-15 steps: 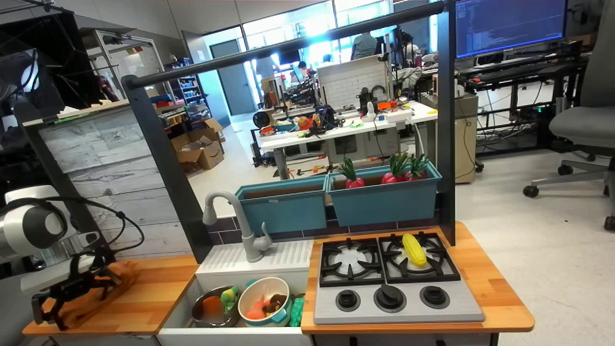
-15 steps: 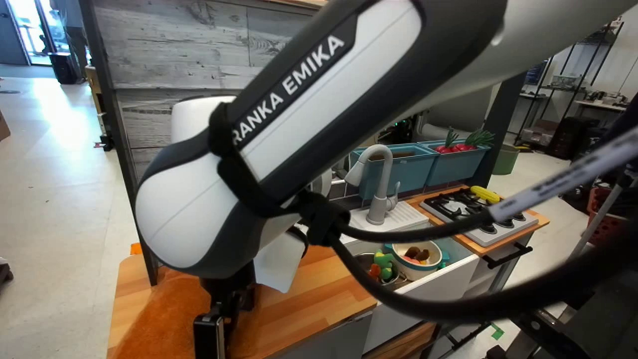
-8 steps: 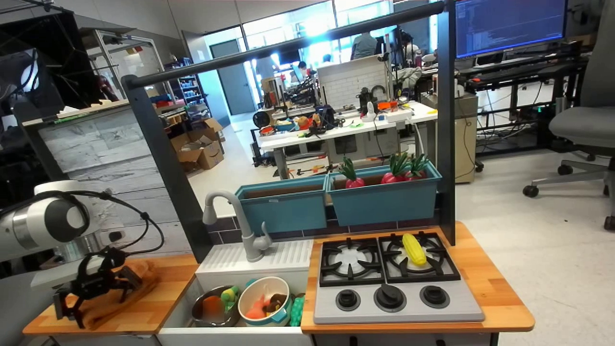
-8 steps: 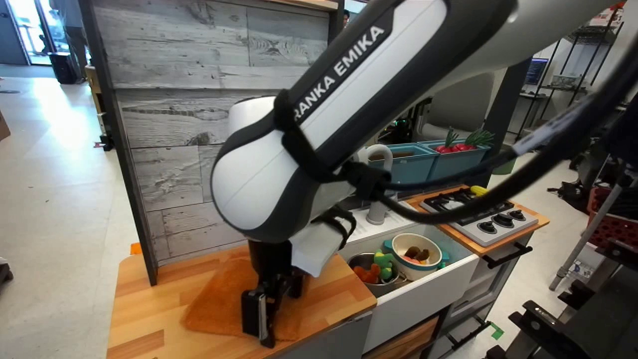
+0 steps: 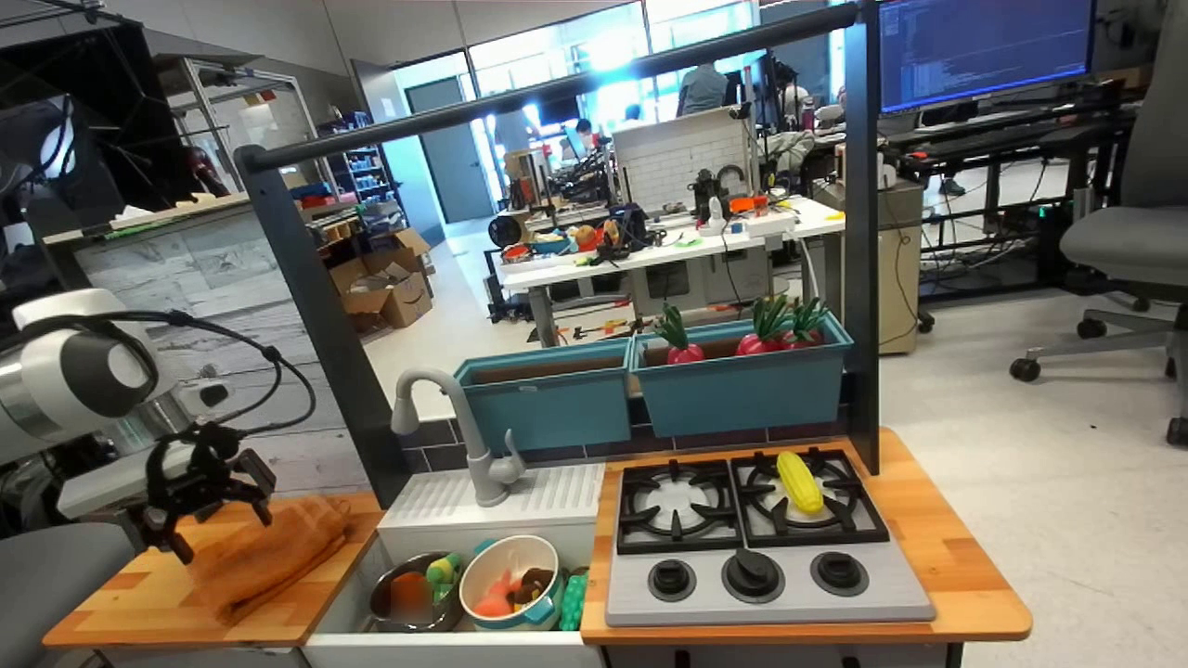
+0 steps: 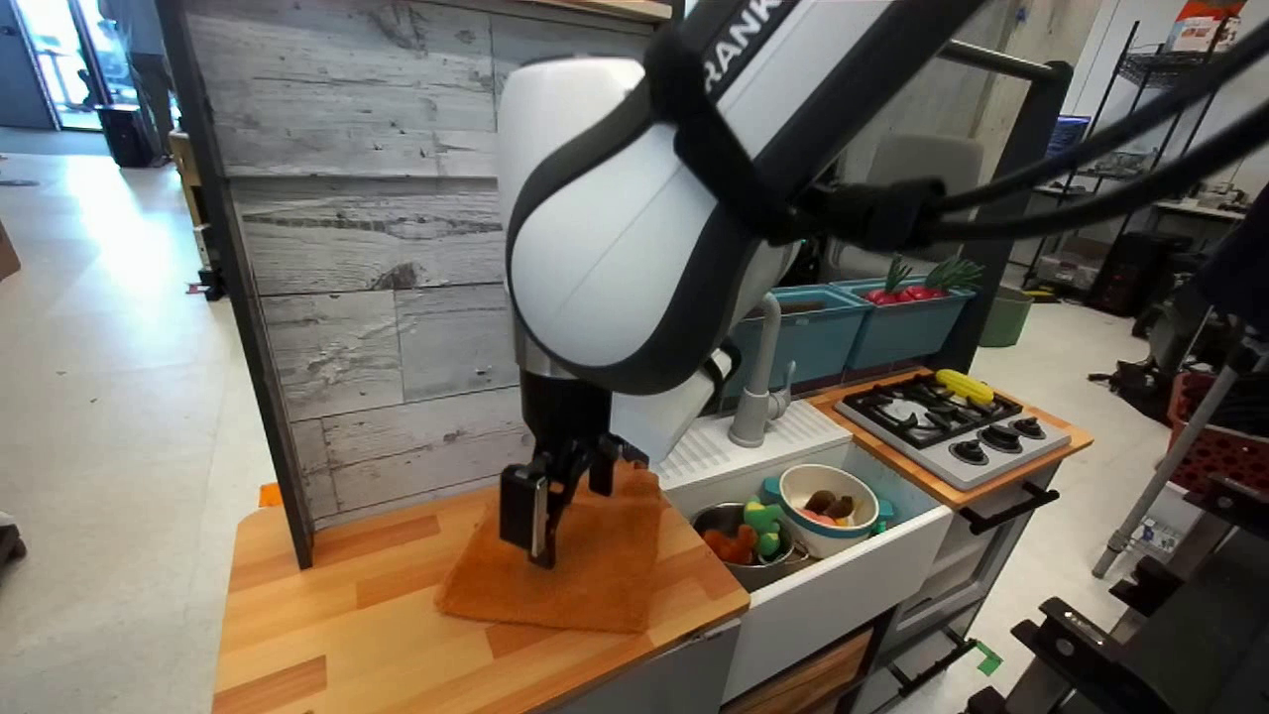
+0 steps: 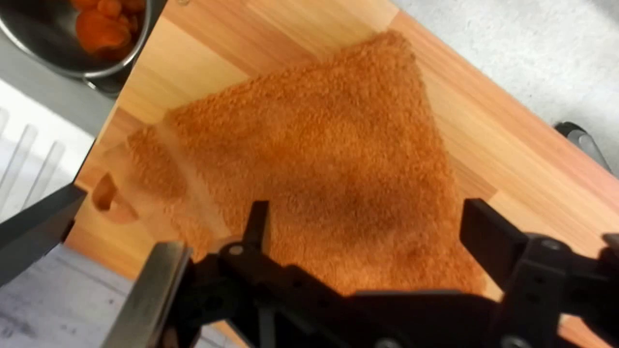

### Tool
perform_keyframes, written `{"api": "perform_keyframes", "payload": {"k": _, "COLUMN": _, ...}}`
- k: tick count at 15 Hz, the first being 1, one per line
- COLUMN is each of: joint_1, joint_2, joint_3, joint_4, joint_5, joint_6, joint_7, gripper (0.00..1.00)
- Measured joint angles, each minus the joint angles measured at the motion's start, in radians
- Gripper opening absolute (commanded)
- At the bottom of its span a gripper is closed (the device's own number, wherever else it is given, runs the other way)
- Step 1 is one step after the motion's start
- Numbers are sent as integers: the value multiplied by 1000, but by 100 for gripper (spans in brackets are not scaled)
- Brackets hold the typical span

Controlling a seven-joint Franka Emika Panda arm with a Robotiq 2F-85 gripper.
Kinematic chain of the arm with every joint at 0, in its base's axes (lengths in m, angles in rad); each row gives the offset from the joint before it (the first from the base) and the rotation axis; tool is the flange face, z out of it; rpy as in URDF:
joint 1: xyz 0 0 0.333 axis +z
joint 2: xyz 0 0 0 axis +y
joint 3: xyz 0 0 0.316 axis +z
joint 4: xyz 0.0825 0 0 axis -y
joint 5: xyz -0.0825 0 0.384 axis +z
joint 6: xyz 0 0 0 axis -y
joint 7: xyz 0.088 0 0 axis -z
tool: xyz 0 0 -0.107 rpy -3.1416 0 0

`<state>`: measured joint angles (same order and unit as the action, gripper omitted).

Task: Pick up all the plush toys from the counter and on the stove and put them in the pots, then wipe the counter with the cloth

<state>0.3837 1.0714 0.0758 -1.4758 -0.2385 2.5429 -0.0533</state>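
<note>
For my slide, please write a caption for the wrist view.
Open tool above an orange cloth on the counter; upper left, a steel pot holding an orange plush toy.

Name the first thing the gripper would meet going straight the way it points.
Probably the orange cloth on the counter: the gripper, jaws open, points down over it, though the exact gap is hard to judge.

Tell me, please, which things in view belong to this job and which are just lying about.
Part of the job:
orange cloth, on the wooden counter
gripper, open
steel pot, holding plush toys
white-and-teal pot
stove
yellow corn-shaped item on the stove, perhaps; can't tell if plush

Just lying about:
radish-like pieces, in a teal planter
cardboard boxes
grey chair
</note>
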Motion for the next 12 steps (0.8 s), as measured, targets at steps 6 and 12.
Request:
{"api": "perform_keyframes", "payload": {"k": 6, "joint_1": 30, "joint_2": -42, "joint_3": -41, "joint_4": -52, "joint_5": -31, "joint_6": 47, "joint_7": 41, "gripper": 100}}
{"api": "perform_keyframes", "payload": {"k": 12, "joint_1": -3, "joint_2": 45, "joint_3": -46, "joint_4": 26, "joint_5": -32, "joint_6": 47, "joint_7": -20, "gripper": 100}}
